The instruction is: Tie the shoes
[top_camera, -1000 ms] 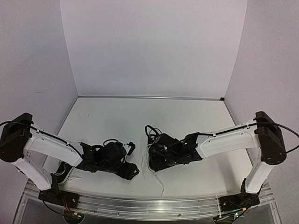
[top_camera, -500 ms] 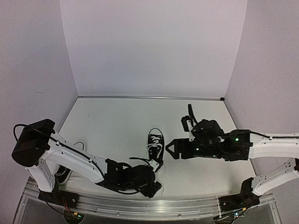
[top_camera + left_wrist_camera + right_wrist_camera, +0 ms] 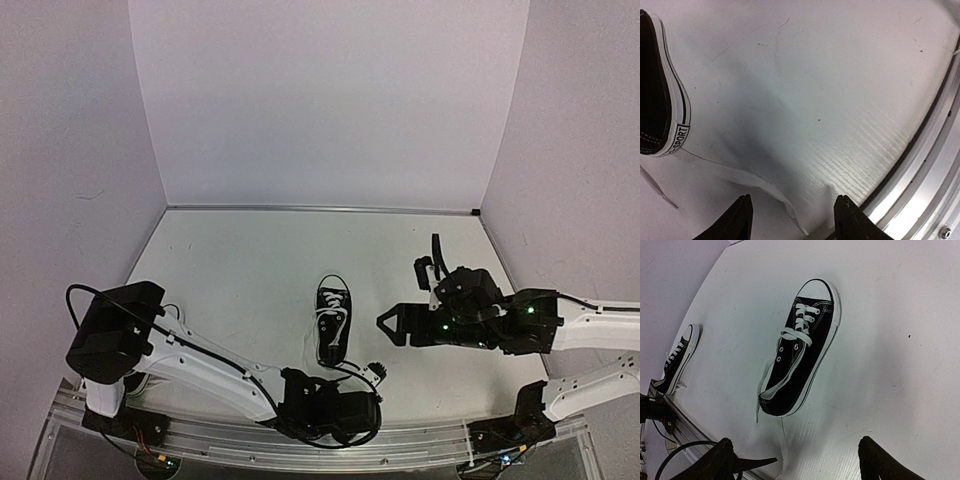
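One black sneaker [image 3: 333,326] with white laces lies in the middle of the table, toe cap pointing away; its laces hang loose. In the right wrist view the sneaker [image 3: 801,356] lies ahead of my open, empty right gripper [image 3: 802,460], which hovers to its right [image 3: 386,325]. The second sneaker [image 3: 678,359] lies at the far left near the front rail. My left gripper [image 3: 350,408] is low by the front edge behind the first shoe's heel [image 3: 659,100]. It is open [image 3: 792,220], and a loose white lace end [image 3: 757,184] lies on the table between its fingers.
A metal rail [image 3: 935,170] runs along the table's front edge, right beside the left gripper. White walls enclose the table at the back and sides [image 3: 320,120]. The left arm [image 3: 200,365] stretches low across the front left.
The left gripper has swung further right along the front edge. The right gripper has drawn back to the right, away from the shoe. The middle shoe has stayed put over the last half second.
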